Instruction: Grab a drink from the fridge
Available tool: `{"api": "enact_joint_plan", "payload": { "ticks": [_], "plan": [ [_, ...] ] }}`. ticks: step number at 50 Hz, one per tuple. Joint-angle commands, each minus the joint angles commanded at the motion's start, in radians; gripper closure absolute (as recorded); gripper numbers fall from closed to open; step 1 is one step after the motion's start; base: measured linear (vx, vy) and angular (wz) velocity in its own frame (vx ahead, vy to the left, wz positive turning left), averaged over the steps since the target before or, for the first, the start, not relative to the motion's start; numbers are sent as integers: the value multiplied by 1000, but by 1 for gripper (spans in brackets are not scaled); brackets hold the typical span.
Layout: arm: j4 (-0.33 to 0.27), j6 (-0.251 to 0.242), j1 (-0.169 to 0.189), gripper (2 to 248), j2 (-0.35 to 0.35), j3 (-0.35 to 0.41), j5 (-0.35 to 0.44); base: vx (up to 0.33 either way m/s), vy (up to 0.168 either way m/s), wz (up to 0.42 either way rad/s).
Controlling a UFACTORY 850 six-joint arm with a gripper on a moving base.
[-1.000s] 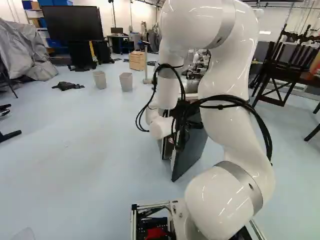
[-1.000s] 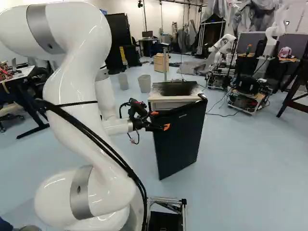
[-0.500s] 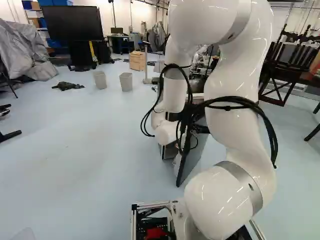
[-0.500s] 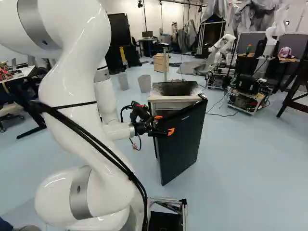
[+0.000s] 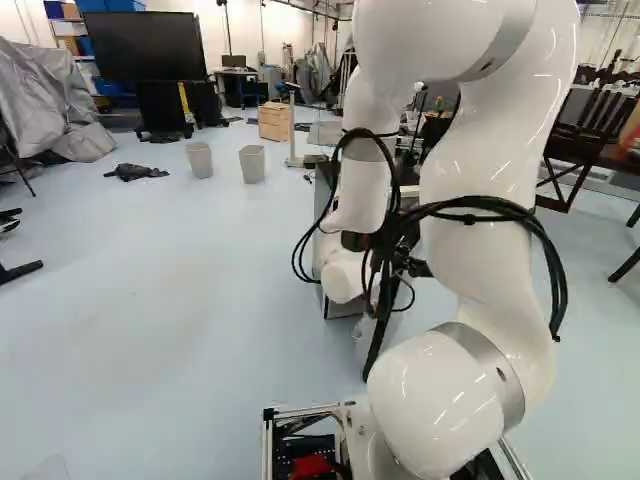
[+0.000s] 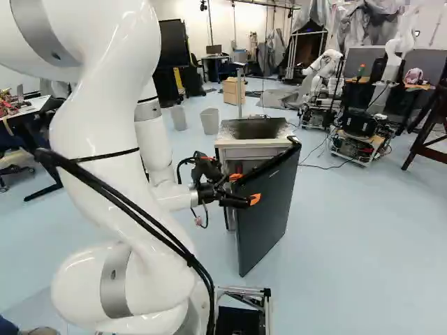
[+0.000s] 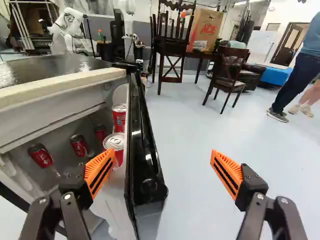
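The gripper (image 6: 244, 188) is spread wide and has hold of nothing. The free edge of the fridge door (image 7: 145, 170) stands upright between its fingers, nearer to the finger with the inner orange pad (image 7: 99, 172). This pad is on the inner side of the door; whether it touches the door, I cannot tell. The other orange pad (image 7: 229, 175) is outside, well apart from the door, and between them there is open room above the floor (image 7: 185, 125). On the inner side the room is narrower: the pale front edge of the fridge top (image 7: 60, 85) runs ahead of this finger, and the shelf side of the door is close beside it.

The wrist view shows red cans, the drinks, ahead of the inner finger. Two door cans (image 7: 115, 145) stand one behind the other along the door, and the nearer is partly covered by the pad. Three inside cans (image 7: 80, 145) are deeper in the fridge, farther to the inner side. The right base view shows instead the broad outer face of the door, below and beyond the gripper. In the left base view, the arm (image 5: 480, 270) and its black cables (image 5: 400, 225) hide most of the door
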State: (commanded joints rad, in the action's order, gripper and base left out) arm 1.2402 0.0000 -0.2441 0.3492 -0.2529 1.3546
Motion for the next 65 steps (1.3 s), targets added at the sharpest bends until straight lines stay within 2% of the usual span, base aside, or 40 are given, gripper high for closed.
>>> {"api": "enact_joint_plan", "payload": {
  "ticks": [17, 31, 44, 65],
  "plan": [
    [0, 0, 43, 3, -32, 56, 22, 0, 0, 0],
    [0, 0, 95, 3, -49, 85, 39, 0, 0, 0],
    [0, 0, 164, 3, -50, 87, 56, 0, 0, 0],
    [0, 0, 295, 3, -34, 60, 76, 0, 0, 0]
  ]
}}
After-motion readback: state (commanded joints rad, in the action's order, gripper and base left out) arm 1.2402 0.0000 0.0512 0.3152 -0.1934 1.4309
